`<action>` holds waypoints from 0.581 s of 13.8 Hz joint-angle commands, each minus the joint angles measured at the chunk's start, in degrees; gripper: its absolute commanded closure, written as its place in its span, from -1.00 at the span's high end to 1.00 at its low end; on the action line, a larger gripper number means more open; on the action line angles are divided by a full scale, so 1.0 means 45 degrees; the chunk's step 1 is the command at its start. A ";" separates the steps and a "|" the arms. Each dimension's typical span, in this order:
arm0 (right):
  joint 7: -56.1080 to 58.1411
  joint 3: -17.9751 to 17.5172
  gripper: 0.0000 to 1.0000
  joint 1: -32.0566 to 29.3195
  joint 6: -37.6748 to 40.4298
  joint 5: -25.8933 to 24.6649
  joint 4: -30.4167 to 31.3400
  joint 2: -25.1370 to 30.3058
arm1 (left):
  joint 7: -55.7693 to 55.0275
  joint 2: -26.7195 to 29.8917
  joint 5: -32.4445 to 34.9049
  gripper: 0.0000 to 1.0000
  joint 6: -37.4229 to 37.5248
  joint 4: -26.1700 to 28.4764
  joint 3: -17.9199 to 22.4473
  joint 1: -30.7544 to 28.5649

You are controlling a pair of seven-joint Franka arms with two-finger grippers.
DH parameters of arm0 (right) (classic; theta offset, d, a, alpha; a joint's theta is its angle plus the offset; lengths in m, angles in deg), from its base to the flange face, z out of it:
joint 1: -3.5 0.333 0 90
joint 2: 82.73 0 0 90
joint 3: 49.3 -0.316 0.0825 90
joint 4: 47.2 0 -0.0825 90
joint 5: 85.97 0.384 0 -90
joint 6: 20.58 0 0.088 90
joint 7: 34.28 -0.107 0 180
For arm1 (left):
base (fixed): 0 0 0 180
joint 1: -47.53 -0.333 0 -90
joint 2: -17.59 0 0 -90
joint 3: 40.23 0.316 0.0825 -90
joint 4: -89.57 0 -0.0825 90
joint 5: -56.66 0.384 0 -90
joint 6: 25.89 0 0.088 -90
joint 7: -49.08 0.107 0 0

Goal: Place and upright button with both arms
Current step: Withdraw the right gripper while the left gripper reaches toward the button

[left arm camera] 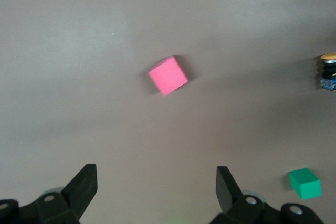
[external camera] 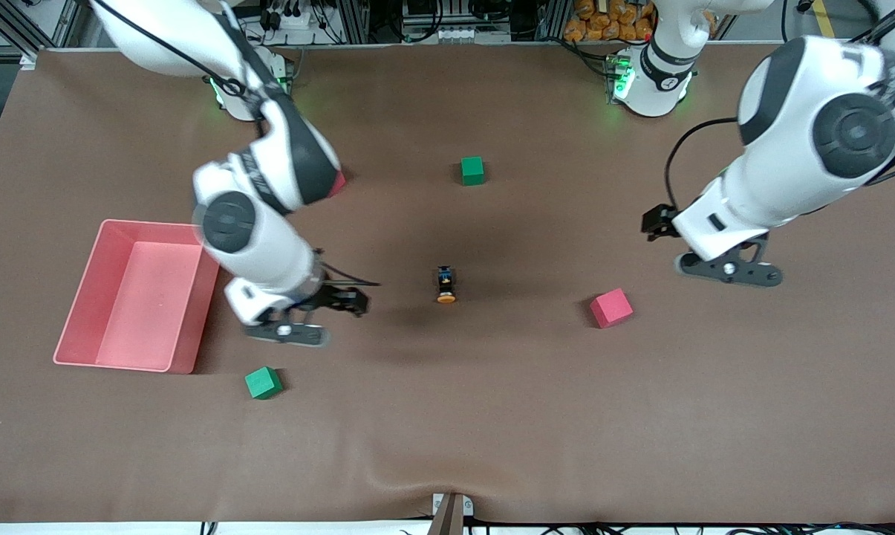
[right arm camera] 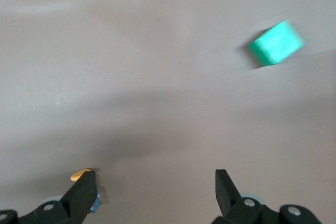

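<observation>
A pink tray (external camera: 83, 316), two green cubes (external camera: 472, 170) (external camera: 263, 383) and two pink cubes (external camera: 611, 307) on brown table (external camera: 492, 416)

In the left wrist view the button (left arm camera: 328, 72) is cut off by the picture's edge (only cap and part of the body show). In the right wrist view the right gripper's fingers (right arm camera: 84, 190) hide most of it, and the green cube (right arm camera: 276, 43) is blurred.

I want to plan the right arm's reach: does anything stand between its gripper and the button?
Nothing visible does. The right gripper is open above bare table, beside the lying button. The green cube lies nearer the front camera, and the pink tray toward the table's end, both off that line.
</observation>
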 commanded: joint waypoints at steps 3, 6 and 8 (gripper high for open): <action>0.4350 -0.0263 1.00 -0.2531 0.2186 0.0180 0.1149 0.2630 | -0.1690 -0.1615 -0.0339 1.00 -0.0215 -0.1340 0.0002 0.0919; 0.6077 -0.0264 1.00 -0.3804 0.2752 0.0220 0.1149 0.3198 | -0.2968 -0.2709 -0.0300 1.00 -0.0235 -0.2337 0.0041 0.1583; 0.6158 -0.0264 1.00 -0.4527 0.3281 0.0239 0.1169 0.3783 | -0.3882 -0.3257 -0.0300 1.00 -0.0584 -0.2708 0.0022 0.1974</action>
